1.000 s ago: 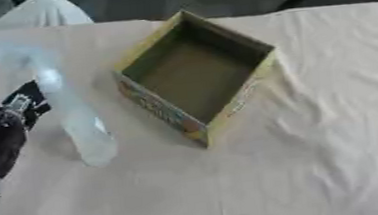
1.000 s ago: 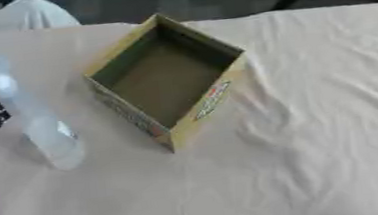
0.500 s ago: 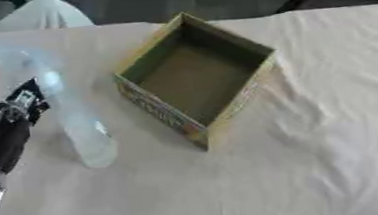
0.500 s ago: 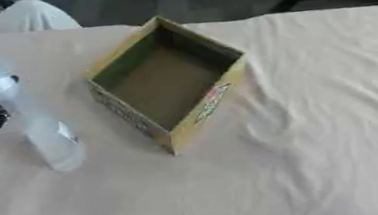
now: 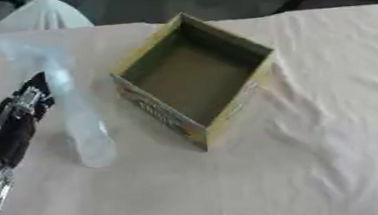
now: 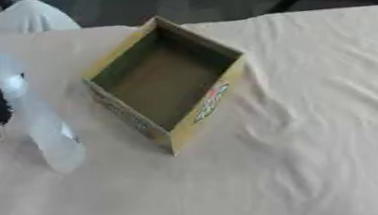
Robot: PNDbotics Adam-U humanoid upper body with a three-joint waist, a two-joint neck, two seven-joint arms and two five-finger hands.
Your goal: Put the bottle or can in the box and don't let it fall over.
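We see a clear bottle (image 5: 77, 116) standing on the counter (image 5: 322, 166), left of the box (image 5: 194, 81) and just beside it, not inside. The bottle leans a little in the view, top toward the far left; we cannot tell if that is real tilt or camera angle. Its base sits near the box's near-left wall, a small gap between them.

The box is open-topped, yellowish card with printed side panels, turned corner-on to us, one corner pointing at the near edge. Its inside looks bare, dark olive floor.

The left hand (image 5: 14, 125) comes in from the left edge, black with silver parts, lying alongside the bottle's left side, close to it. Whether it touches the bottle we cannot say; the blur hides the contact line. We cannot tell how its fingers are set either. In the right eye view only a dark bit of it shows at the left edge.

We see no right hand in either view.

The counter wears a pale cloth, wrinkled on the right side.
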